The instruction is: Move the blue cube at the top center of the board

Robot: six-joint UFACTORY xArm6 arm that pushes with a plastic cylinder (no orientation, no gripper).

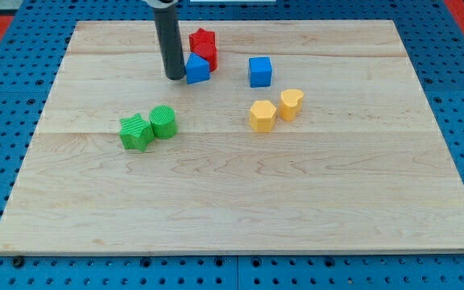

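One blue block (197, 69) touches my tip (175, 78), which has no hand.

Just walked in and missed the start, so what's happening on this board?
The arm's rod is pushing blocks on the wooden board. My tip sits against the left side of a blue block, which touches the red blocks behind it. A blue cube stands apart to the right; the yellow pair and green pair lie untouched.

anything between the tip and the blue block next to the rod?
No. My tip sits right against the view's left side of the small blue block. A red block crowds it from the view's top right.
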